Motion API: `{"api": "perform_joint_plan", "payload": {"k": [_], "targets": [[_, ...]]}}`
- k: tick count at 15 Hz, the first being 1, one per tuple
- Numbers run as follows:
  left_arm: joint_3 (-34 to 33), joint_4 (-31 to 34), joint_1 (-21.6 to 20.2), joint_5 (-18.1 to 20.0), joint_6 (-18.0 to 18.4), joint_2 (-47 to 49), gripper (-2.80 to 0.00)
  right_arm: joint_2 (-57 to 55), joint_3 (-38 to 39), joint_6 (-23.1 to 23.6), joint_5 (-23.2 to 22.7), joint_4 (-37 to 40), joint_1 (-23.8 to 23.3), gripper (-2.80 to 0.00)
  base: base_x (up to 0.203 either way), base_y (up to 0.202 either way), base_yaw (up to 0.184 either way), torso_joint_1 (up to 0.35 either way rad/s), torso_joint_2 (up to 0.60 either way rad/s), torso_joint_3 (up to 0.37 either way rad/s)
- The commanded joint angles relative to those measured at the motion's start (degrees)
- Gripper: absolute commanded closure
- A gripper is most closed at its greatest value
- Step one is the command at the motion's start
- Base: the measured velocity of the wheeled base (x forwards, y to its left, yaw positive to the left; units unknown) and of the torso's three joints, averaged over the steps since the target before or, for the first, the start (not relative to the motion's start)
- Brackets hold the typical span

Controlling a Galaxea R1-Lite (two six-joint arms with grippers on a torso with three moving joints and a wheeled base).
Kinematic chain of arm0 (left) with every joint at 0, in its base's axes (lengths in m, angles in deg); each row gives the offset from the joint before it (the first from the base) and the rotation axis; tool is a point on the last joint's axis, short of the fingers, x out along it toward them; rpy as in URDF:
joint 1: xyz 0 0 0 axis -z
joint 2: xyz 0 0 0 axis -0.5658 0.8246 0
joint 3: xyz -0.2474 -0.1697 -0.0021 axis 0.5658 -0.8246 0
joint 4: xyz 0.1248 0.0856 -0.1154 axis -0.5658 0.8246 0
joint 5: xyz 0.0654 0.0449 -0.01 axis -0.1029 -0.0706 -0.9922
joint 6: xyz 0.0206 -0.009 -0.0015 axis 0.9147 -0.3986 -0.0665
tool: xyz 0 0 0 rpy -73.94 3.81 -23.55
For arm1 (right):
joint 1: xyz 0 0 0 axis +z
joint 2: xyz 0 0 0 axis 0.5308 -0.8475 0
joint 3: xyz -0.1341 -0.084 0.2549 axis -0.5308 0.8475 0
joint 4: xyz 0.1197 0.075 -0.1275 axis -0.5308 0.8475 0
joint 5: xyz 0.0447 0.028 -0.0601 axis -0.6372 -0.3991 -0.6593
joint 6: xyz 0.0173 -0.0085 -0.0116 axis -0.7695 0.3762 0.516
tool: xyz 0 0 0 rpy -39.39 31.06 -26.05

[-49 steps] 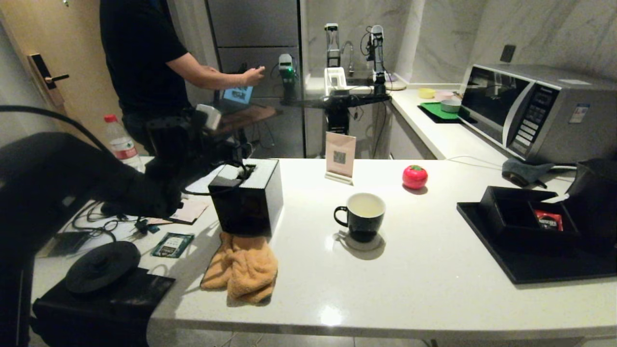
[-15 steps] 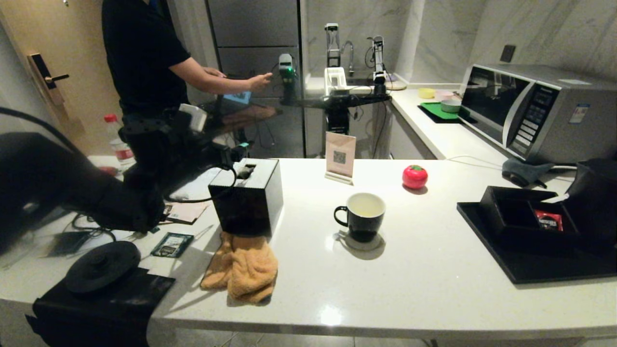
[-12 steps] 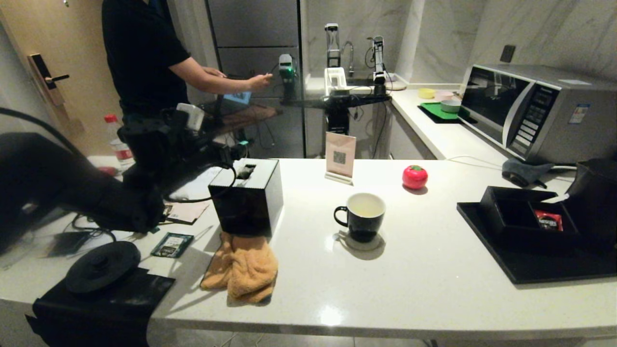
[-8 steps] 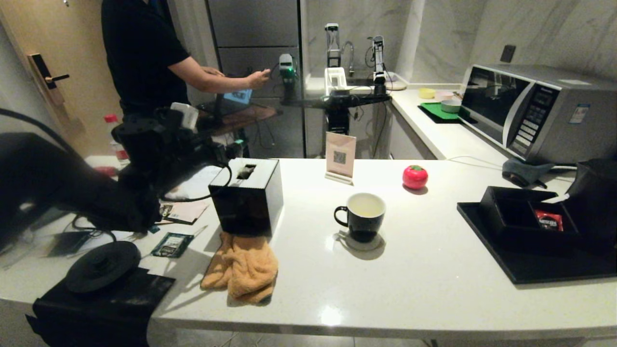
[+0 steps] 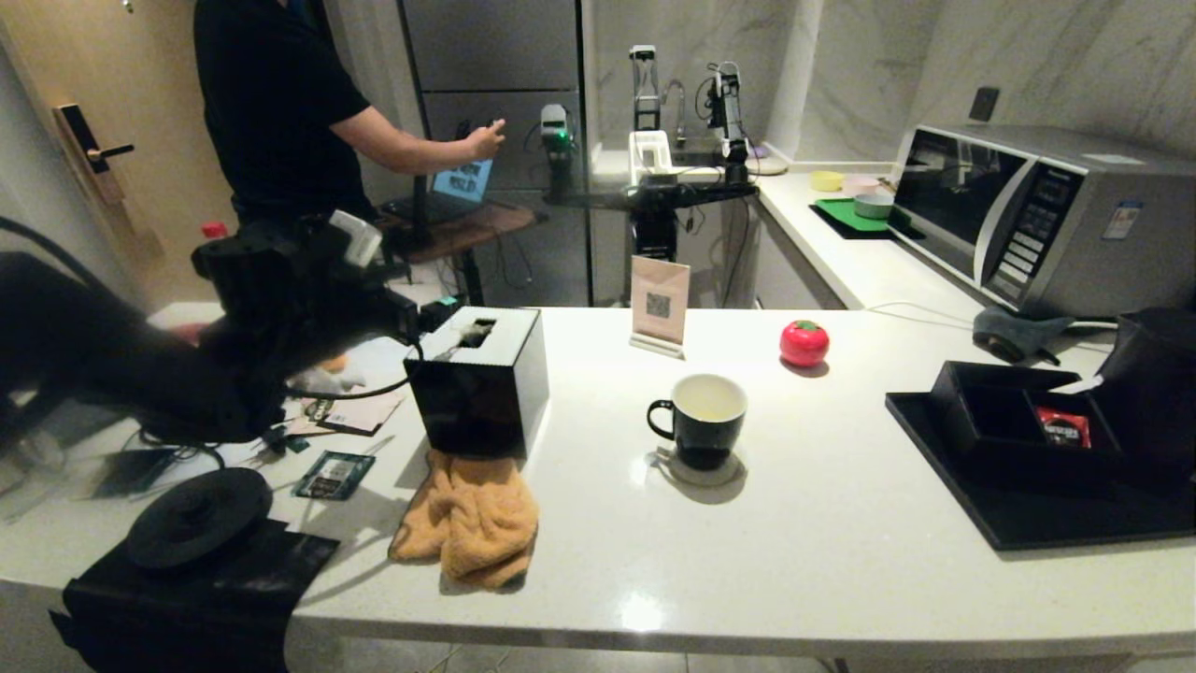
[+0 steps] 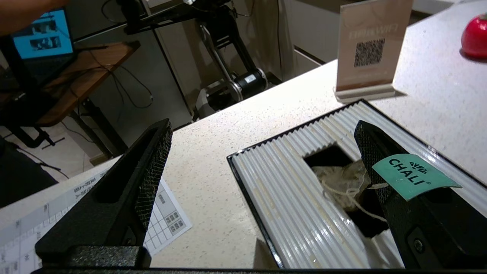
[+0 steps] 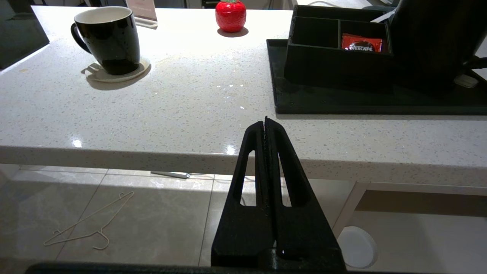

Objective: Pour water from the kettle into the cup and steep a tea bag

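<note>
Two fingers of the left gripper (image 6: 262, 152) stand spread wide over the black box (image 5: 481, 388) with the ribbed white lid, and compared with a second ago the left arm has shifted a little at the same height, and the wrist view now looks at the slot in that lid at a low slant. In the slot lies the tea bag (image 6: 340, 180), its string leading to a green tag (image 6: 414, 177) that rests against one finger and reads "CHALI". That suggests the bag has not yet been gripped and the reach for it is just starting. The cup (image 5: 703, 418) sits on its coaster mid-counter, well apart from the box, with pale water (image 5: 708, 400) already inside. The kettle (image 5: 1159, 374) stands at the far right beside the compartmented box, where a red sachet (image 7: 361, 42) reads "NESCAFE". The right gripper (image 7: 265, 125) is held near the counter edge, fingers pressed together, empty. A card stand (image 6: 369, 45) carries a QR code.
</note>
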State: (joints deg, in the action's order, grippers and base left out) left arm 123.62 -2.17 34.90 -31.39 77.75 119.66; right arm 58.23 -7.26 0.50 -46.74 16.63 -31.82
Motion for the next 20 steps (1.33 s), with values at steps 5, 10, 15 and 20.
{"api": "perform_joint_plan", "payload": {"k": [5,10,15,20], "targets": [[4.33,5.45,-1.97,5.65,7.96,0.07,-2.80,-0.07,0.00,0.04,-0.01,-0.04,0.02,0.00,0.000,0.000,0.000,0.000,0.00,0.000],[9.96,10.29,-3.50,8.47,14.65,1.44,-2.80,-0.07,0.00,0.04,-0.01,-0.04,0.02,0.00,0.000,0.000,0.000,0.000,0.00,0.000],[16.01,10.71,-4.97,8.48,20.85,4.23,-2.80,-0.07,0.00,0.04,-0.01,0.03,0.02,0.00,0.000,0.000,0.000,0.000,0.00,0.000],[16.15,11.15,-6.31,8.48,24.48,4.40,-2.80,-0.07,0.00,0.04,-0.01,-0.04,0.02,0.00,0.000,0.000,0.000,0.000,0.00,0.000]]}}
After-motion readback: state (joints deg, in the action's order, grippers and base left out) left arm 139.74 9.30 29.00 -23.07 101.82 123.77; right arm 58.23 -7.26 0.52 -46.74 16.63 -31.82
